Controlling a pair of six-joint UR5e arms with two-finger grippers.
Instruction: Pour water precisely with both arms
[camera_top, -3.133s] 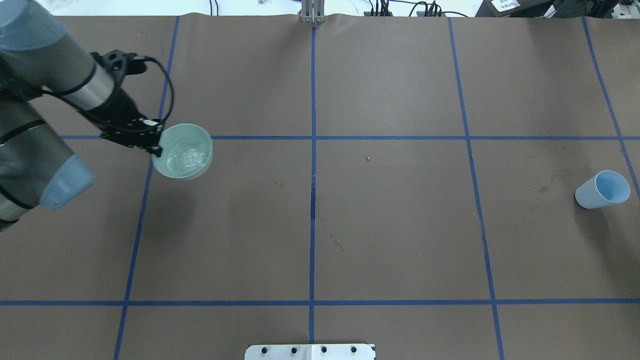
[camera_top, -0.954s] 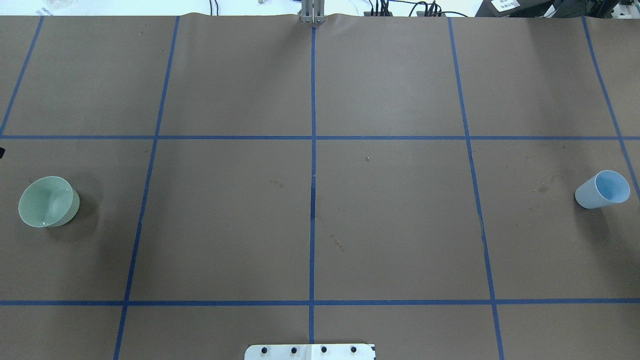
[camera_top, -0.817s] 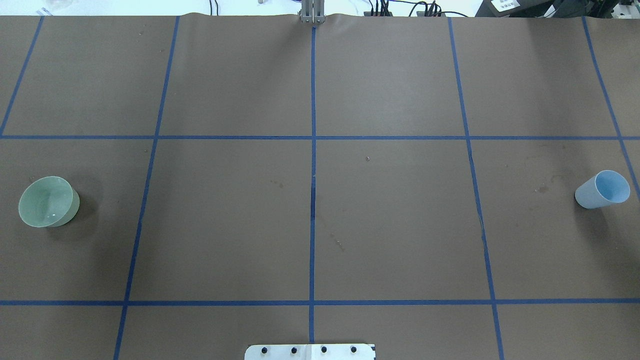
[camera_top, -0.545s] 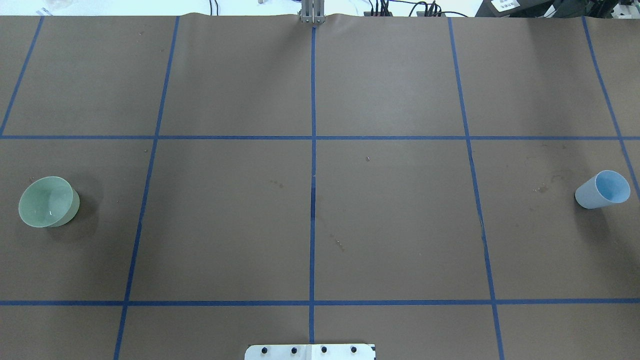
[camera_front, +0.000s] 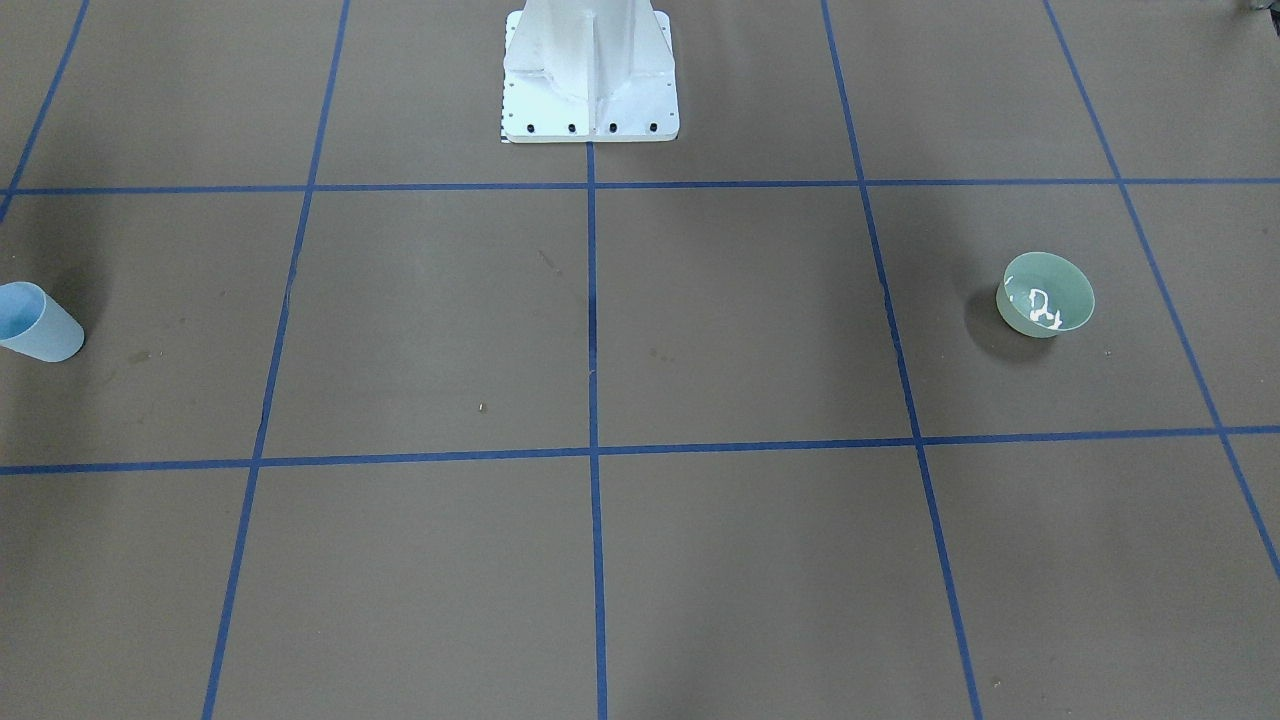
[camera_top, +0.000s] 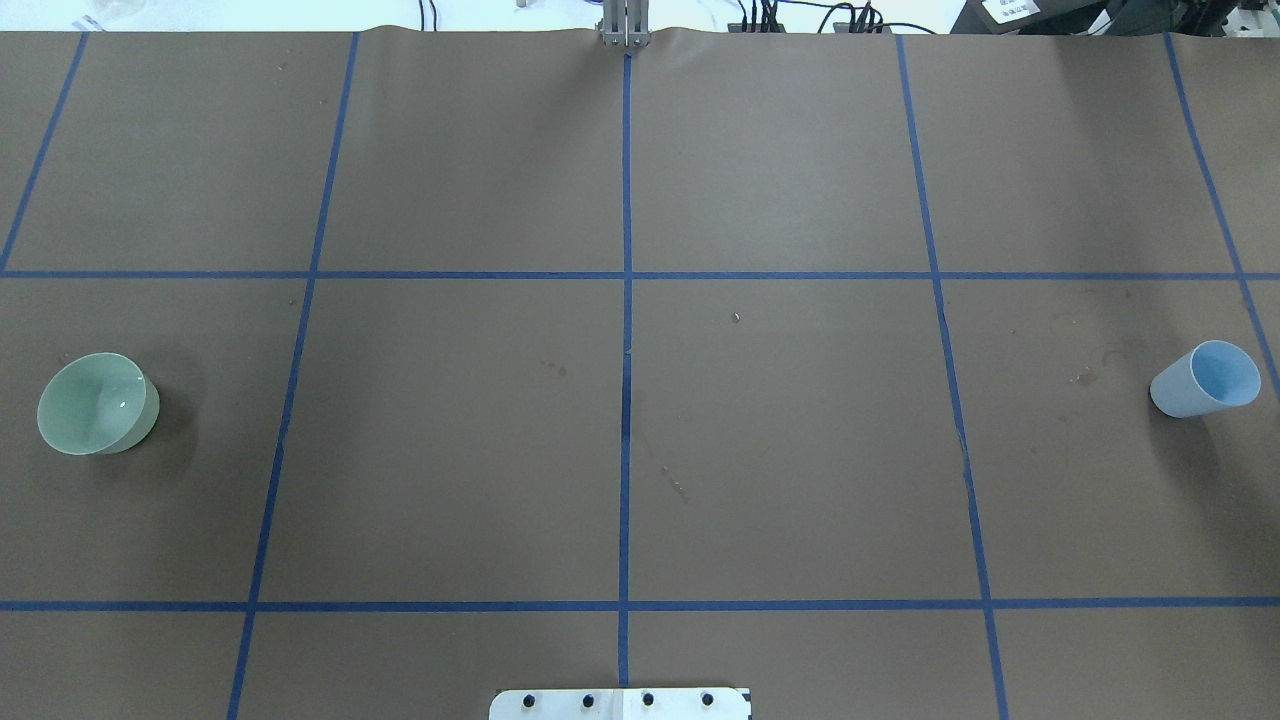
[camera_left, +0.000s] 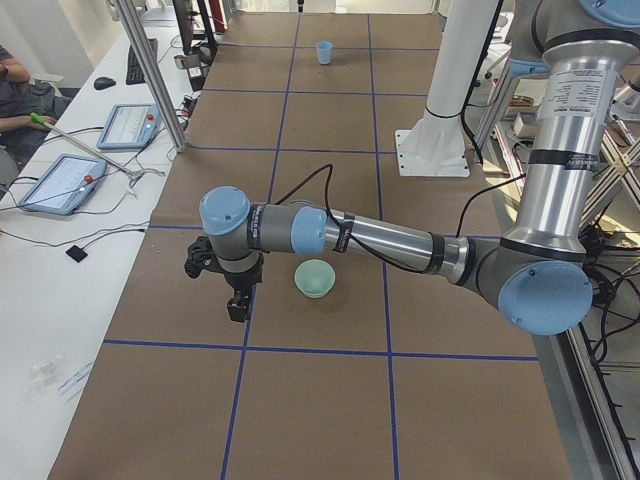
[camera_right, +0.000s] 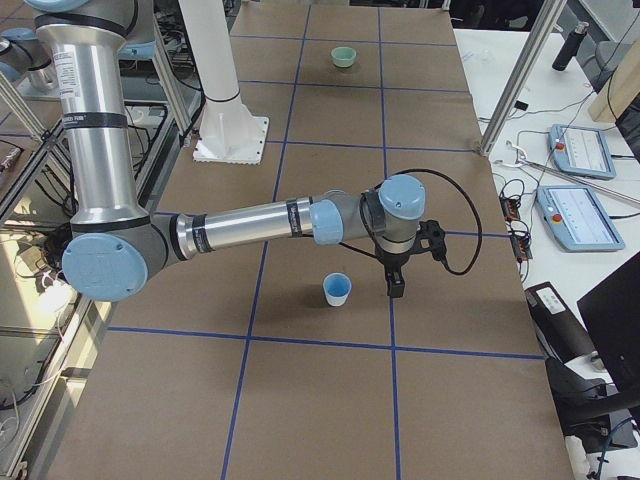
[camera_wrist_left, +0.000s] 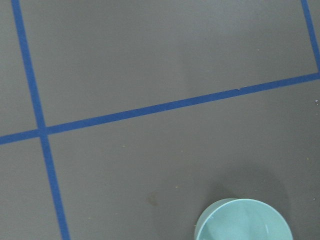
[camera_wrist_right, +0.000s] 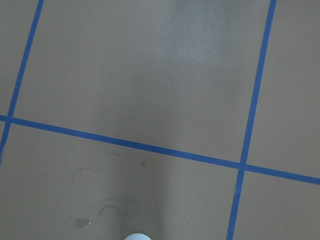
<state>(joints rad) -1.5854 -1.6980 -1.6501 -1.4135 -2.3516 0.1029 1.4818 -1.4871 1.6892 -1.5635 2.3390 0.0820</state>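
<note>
A pale green bowl (camera_front: 1045, 295) stands on the brown table by my left side; it also shows in the overhead view (camera_top: 97, 403), the left wrist view (camera_wrist_left: 243, 221) and the exterior left view (camera_left: 315, 278). The water (camera_front: 1040, 308) shows as white glints inside it. A light blue cup (camera_top: 1203, 380) stands at my right side (camera_front: 35, 322) (camera_right: 338, 289). My left gripper (camera_left: 237, 305) hangs beside the bowl, apart from it. My right gripper (camera_right: 394, 288) hangs beside the cup, apart from it. Both are open.
The white bolted pedestal (camera_front: 590, 70) stands at the table's near-robot edge. Blue tape lines (camera_top: 626, 300) divide the brown table cover into squares. Tablets and cables (camera_left: 60, 180) lie on the white bench past the far edge, where a person sits.
About three seconds ago my left gripper held the bowl in the air near the left-centre line. Now the bowl stands at the far left and the arm is out of the overhead view.
</note>
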